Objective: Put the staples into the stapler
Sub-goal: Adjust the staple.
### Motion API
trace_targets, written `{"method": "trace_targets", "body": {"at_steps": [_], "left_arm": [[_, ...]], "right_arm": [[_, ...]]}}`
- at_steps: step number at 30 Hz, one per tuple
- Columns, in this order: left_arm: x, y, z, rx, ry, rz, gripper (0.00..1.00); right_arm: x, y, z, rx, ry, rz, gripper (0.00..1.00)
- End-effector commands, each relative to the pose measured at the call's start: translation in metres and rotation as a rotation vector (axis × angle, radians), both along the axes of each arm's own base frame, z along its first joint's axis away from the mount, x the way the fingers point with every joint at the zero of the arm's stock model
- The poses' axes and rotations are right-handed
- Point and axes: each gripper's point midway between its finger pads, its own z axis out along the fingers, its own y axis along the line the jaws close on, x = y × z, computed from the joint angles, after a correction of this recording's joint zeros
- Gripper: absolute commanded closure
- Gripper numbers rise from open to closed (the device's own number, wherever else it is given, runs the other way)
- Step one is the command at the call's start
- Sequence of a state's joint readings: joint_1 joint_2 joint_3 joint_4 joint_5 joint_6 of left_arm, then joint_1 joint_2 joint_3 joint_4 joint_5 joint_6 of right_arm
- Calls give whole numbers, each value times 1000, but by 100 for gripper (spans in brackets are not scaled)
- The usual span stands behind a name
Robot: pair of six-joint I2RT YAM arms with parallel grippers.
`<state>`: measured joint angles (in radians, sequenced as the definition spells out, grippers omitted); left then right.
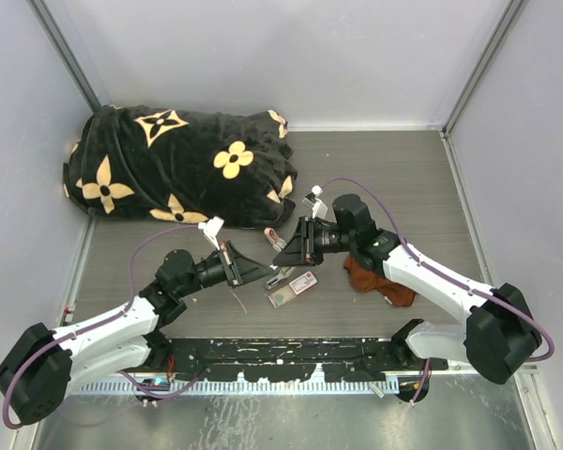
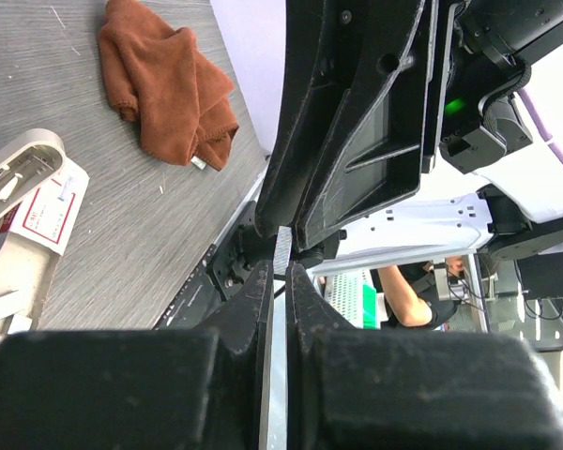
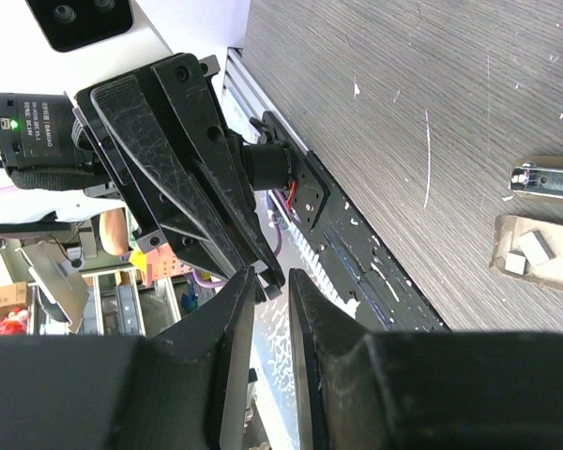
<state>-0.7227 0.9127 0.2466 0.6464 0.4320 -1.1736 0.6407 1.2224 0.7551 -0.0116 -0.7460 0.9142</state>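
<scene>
My left gripper (image 2: 281, 270) is shut on a thin silvery strip of staples (image 2: 282, 249) that sticks out past its fingertips, held above the table. My right gripper (image 3: 270, 278) faces it tip to tip, jaws a narrow gap apart, with the strip's end just at that gap. In the top view both grippers (image 1: 266, 272) (image 1: 285, 254) meet over the small stapler (image 1: 280, 276). The stapler lies open, pale with a metal inside (image 2: 17, 171) (image 3: 547, 178). The white staple box with its red label (image 2: 49, 212) (image 1: 303, 282) and its grey tray (image 3: 537, 255) lie beside it.
A rust-brown cloth (image 1: 379, 279) (image 2: 169, 89) lies under the right arm. A black blanket with yellow flowers (image 1: 178, 164) fills the back left. A small pink piece (image 1: 274, 235) lies behind the grippers. Grey walls enclose the table; a black rail (image 1: 281, 354) runs along the near edge.
</scene>
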Motion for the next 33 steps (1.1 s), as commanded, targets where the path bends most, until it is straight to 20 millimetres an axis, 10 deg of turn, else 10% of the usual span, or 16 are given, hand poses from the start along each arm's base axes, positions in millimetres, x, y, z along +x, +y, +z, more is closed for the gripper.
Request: {"method": "trace_targets", "body": {"at_steps": [1, 33], "left_arm": [[2, -3, 35, -81, -72, -7, 100], [2, -13, 38, -69, -49, -57, 100]], "right_arm": [[0, -6, 17, 33, -57, 10, 73], [-6, -3, 24, 81, -98, 90, 86]]}}
